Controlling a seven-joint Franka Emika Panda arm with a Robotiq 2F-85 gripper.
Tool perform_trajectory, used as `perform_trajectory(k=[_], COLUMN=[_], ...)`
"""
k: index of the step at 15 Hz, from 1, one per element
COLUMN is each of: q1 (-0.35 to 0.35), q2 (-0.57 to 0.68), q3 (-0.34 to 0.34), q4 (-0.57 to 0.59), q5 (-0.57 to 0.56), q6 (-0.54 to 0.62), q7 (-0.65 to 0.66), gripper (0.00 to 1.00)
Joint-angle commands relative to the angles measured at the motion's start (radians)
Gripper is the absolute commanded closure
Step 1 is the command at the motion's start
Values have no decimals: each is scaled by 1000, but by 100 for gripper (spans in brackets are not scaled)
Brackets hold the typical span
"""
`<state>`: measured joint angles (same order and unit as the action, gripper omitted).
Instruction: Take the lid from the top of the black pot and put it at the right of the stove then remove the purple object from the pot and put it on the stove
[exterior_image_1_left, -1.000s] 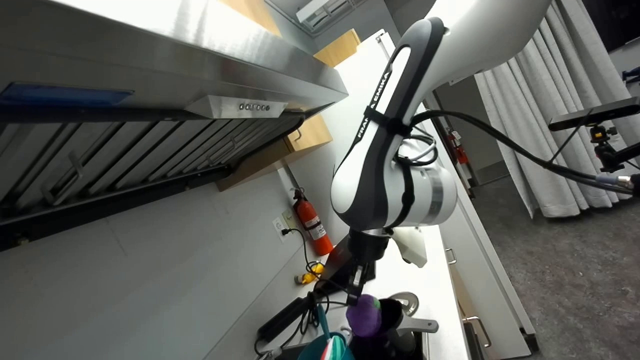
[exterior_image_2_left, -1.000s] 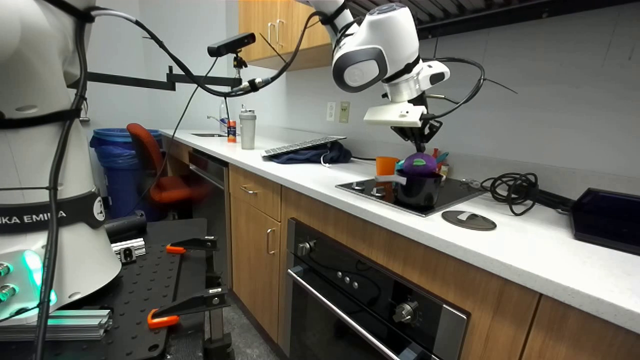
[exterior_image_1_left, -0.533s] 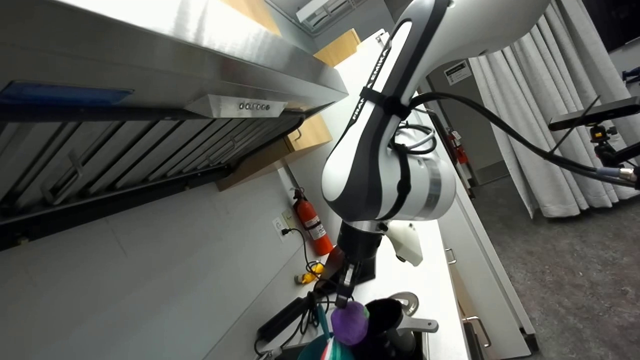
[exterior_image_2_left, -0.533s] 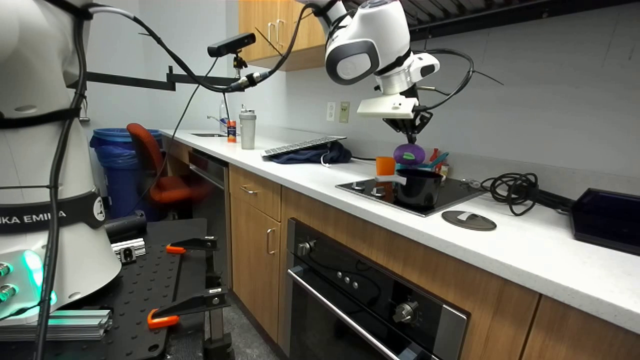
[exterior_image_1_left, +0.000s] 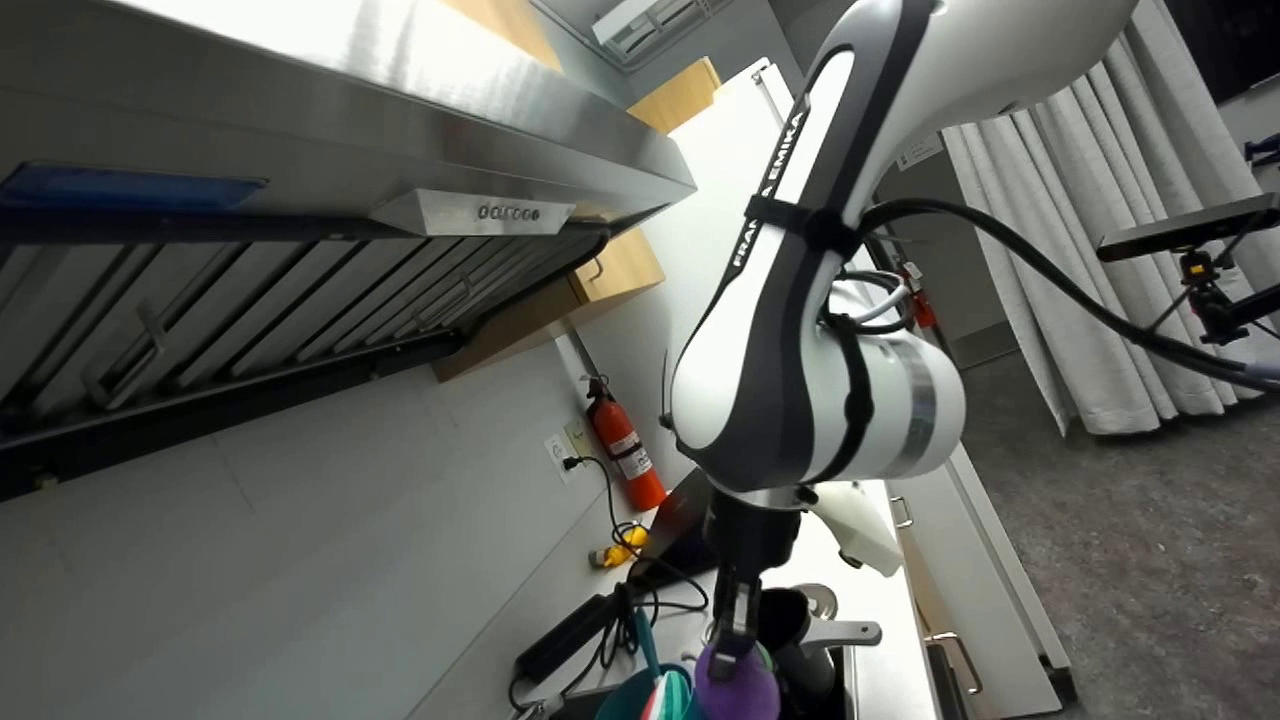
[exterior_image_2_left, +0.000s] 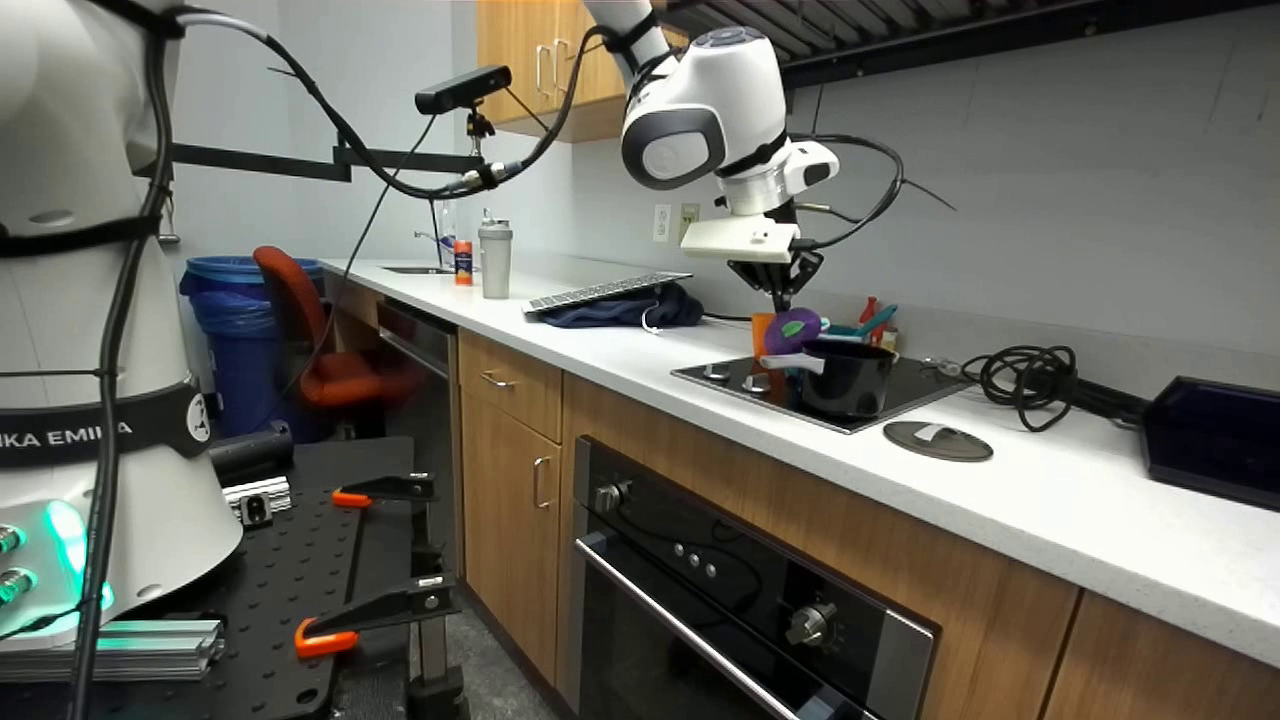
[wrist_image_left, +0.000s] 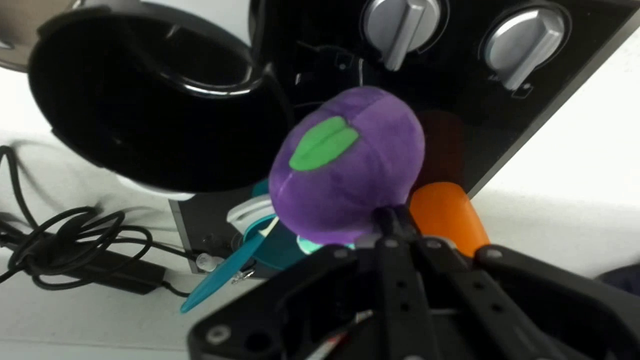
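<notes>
Pinched at its edge, the purple object (wrist_image_left: 345, 165), rounded and soft with a green leaf patch, is held by my gripper (wrist_image_left: 392, 217), whose fingers are shut on it. It is outside the black pot (wrist_image_left: 150, 100), close beside the pot's rim, over the stove (exterior_image_2_left: 905, 395); whether it touches the stove or the pot I cannot tell. In an exterior view the purple object (exterior_image_2_left: 790, 332) is behind the pot's grey handle (exterior_image_2_left: 793, 362). The pot is uncovered, its inside dark. The lid (exterior_image_2_left: 938, 440) lies flat on the counter at the stove's right.
An orange cup (wrist_image_left: 450, 215) stands right beside my fingertips. Behind the pot is a teal bowl (wrist_image_left: 280, 250) with a teal utensil (wrist_image_left: 222, 275) sticking out. Stove knobs (wrist_image_left: 525, 42) lie on the left side of the stove. Coiled black cable (exterior_image_2_left: 1035, 380) and a range hood (exterior_image_1_left: 400, 150) are nearby.
The gripper has carried the purple object up out of the pot, then sideways towards the orange cup and lower. The pot has shifted slightly. The lid has stayed put.
</notes>
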<state>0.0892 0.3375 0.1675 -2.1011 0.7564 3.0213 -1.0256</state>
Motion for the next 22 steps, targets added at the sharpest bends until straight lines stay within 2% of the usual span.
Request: perform_trajectory(k=[1,11,12,14,22], q1=[-8,5,4,5,-2], q2=[-15,4,5,6,-11], q3=[22,35,37,36,32], q4=[-44,-48,-48,-47,-41], q5=[9,-8,-9,-14,-16], q6=[2,0,-2,-7,-14], q7=[-39,-31,-31,-30,-23], gripper=[100,100,74,68,6])
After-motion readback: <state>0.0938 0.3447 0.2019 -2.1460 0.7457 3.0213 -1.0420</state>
